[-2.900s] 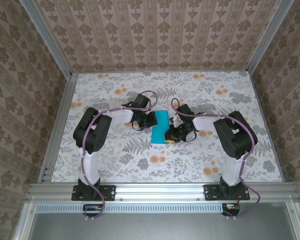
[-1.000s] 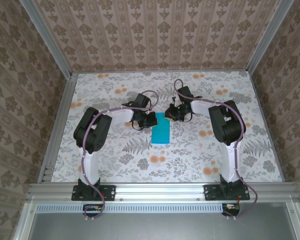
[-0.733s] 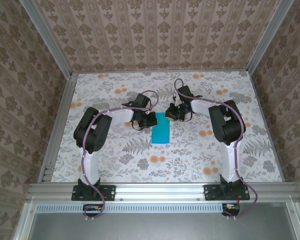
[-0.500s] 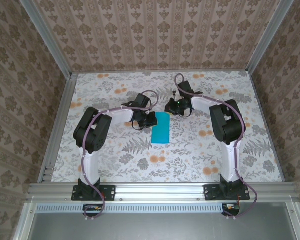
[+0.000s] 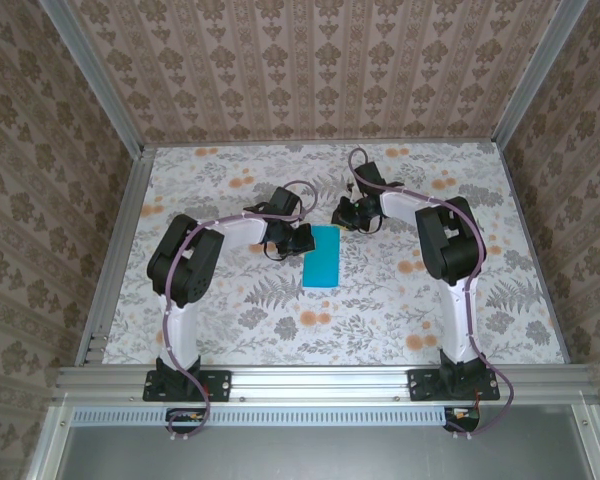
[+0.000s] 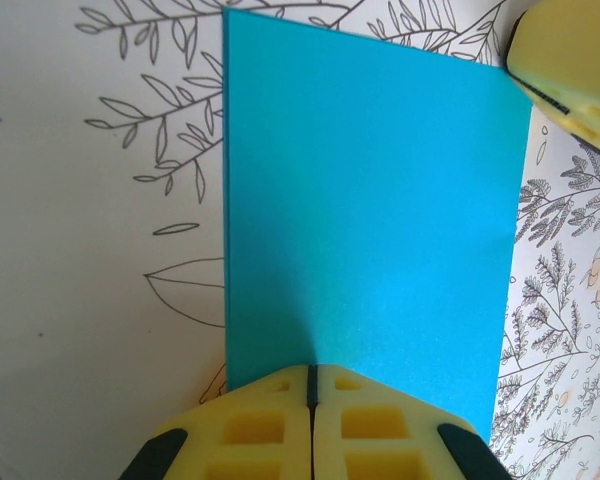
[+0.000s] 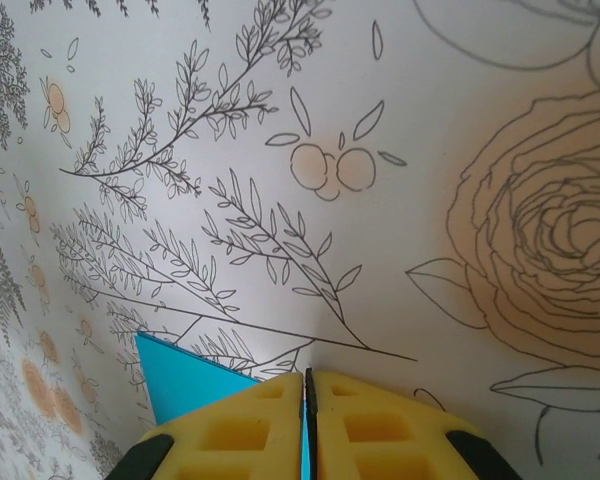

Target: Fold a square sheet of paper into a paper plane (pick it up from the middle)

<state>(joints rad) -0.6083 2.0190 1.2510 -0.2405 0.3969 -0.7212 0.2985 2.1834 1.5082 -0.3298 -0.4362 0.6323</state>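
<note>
The turquoise sheet of paper [image 5: 322, 257] lies flat on the floral table, folded into an upright rectangle. My left gripper [image 5: 304, 240] is shut, and its yellow tips [image 6: 313, 372] rest on the paper [image 6: 370, 220] at the middle of its left long edge. My right gripper [image 5: 341, 217] is shut at the sheet's far right corner. In the right wrist view its tips [image 7: 307, 378] sit just past the paper's corner [image 7: 180, 385], with a blue sliver showing through the slit between them. One right finger [image 6: 570, 70] shows at the corner in the left wrist view.
The floral tabletop [image 5: 230, 310] is bounded by aluminium rails, such as the left rail [image 5: 115, 255], and patterned walls. Both arm bases stand on the near rail [image 5: 320, 382]. Open table surrounds the paper on all sides.
The right arm has swung from the paper's near end to its far right corner, then edged slightly farther back. The left gripper and the paper have stayed put.
</note>
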